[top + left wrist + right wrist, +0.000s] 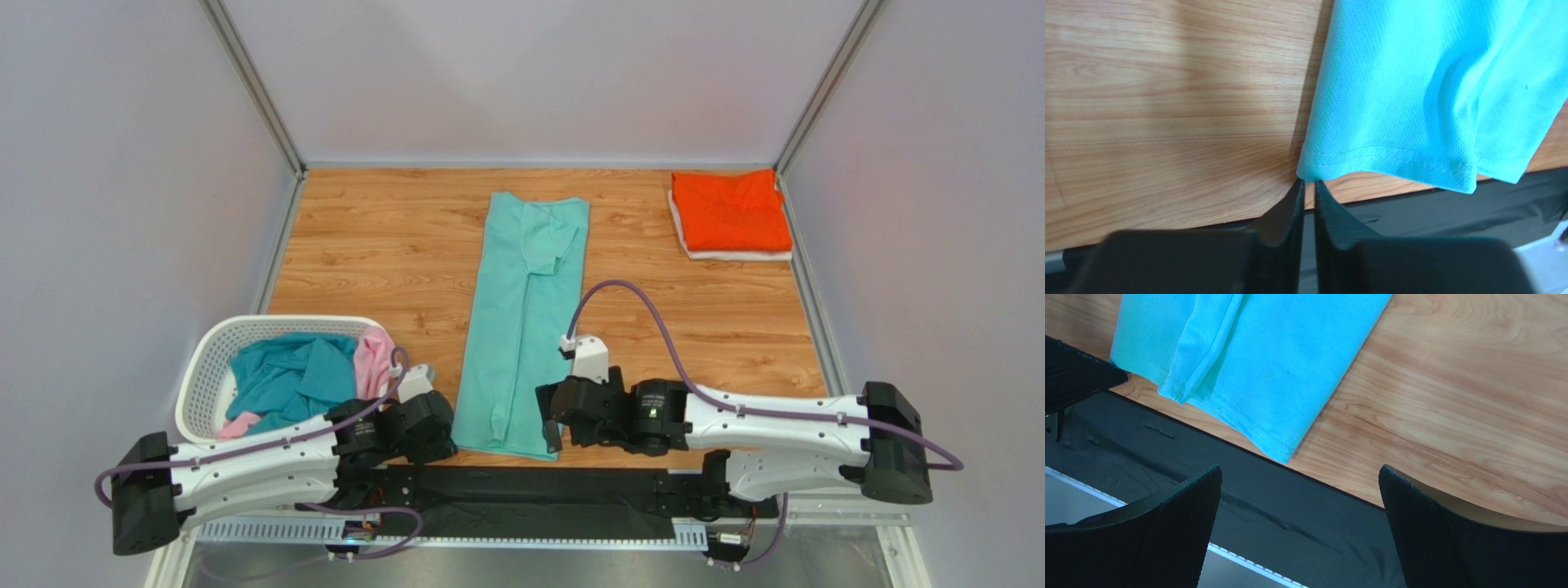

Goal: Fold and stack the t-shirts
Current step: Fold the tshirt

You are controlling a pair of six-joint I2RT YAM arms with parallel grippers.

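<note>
Wood table [368,245] with the mint shirt [521,319] lying as a long folded strip down the middle. Left gripper [1308,184] is closed up, tips touching its near-left hem corner. Right gripper [1300,471] hangs wide open by the near-right corner.

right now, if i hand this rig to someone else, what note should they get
Left pincer: shut, tips at the near-left hem corner of the mint-teal t-shirt; unclear whether it pinches cloth.
Right pincer: open, empty, just short of the near-right hem corner.
Done: orange t-shirt folded and stacked on the folded white t-shirt, far right corner. The mint-teal one is folded lengthwise into a long strip, mid-table.
Left: fold the strip crosswise and add it to the stack; then the darker teal t-shirt and pink t-shirt in the white basket, near left.
</note>
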